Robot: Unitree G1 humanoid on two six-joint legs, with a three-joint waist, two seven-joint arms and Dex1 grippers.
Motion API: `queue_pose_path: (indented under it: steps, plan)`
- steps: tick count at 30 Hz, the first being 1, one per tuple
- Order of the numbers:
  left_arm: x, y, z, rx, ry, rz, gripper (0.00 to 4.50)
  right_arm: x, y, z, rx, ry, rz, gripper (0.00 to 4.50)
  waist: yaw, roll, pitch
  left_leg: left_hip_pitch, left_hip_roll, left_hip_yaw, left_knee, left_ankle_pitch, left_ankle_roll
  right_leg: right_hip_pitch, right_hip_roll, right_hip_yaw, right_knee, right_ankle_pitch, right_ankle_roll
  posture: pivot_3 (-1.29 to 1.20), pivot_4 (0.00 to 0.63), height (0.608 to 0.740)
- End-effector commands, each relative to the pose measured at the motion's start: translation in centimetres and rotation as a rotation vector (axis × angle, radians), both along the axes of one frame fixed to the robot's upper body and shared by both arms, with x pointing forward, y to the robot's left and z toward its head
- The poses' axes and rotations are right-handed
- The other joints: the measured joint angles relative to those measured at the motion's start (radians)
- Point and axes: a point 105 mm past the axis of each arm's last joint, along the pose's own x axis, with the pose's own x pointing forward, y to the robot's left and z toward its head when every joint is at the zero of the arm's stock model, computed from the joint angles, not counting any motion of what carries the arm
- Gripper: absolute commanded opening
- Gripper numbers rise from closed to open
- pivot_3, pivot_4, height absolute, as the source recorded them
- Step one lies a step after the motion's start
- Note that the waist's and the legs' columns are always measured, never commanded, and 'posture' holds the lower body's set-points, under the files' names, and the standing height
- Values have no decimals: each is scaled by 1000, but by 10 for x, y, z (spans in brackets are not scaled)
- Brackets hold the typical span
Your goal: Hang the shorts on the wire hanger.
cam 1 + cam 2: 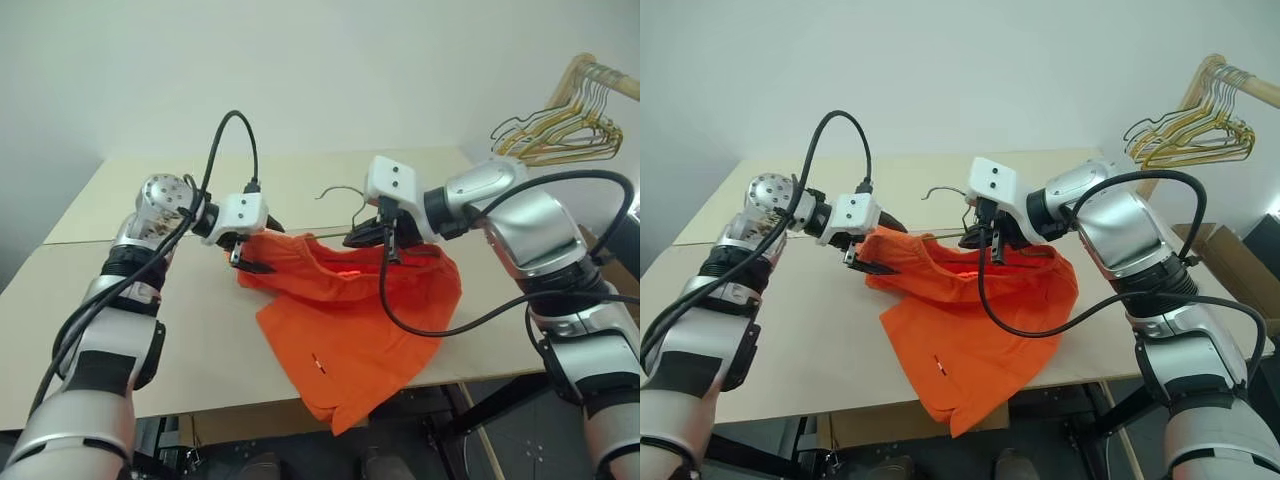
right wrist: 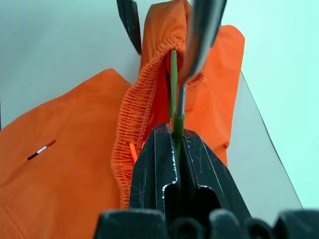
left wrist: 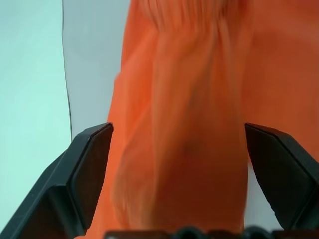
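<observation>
The counter (image 1: 120,330) carries the shorts (image 1: 350,340) at centre frame, hem spilling over its near edge. My right fingers (image 2: 175,130) clamp the wire hanger (image 2: 173,84) inside the waistband, steadying it; my left fingers (image 3: 94,164) gape around fabric, ready to pull.
</observation>
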Motion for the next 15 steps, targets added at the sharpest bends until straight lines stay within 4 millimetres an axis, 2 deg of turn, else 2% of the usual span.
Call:
queue_pose_path:
  steps: [1,3,6,10,13,15]
  plan:
    - [5,12,-2,28,-42,45,4491,-4,-1,14,24,-42,16,0,0,0,0,0,0,0,0,0,0,0,0,0,0,0,0,-37,0,740]
    - [8,12,-4,12,-42,73,4491,-4,-1,14,26,-42,20,0,5,0,0,0,0,0,0,0,0,0,0,0,0,0,0,-37,0,740]
    - [12,13,-10,14,-69,98,3883,-5,-1,14,30,-43,23,0,9,0,0,-1,0,0,0,0,0,0,-1,-1,0,0,0,-40,0,740]
    - [15,6,-7,-56,-49,118,2650,-5,-1,16,35,-42,24,0,7,0,0,-1,0,0,0,0,0,0,-1,-1,0,0,0,-44,0,740]
    - [15,7,-8,-42,-47,110,1539,-6,-2,16,36,-42,23,0,3,0,0,-1,0,0,0,0,0,0,-1,-1,0,0,0,-51,0,740]
    - [14,8,-10,-32,-47,110,990,-6,-3,17,38,-42,22,0,2,0,0,-1,0,0,0,0,0,0,-1,-1,0,0,0,-51,0,740]
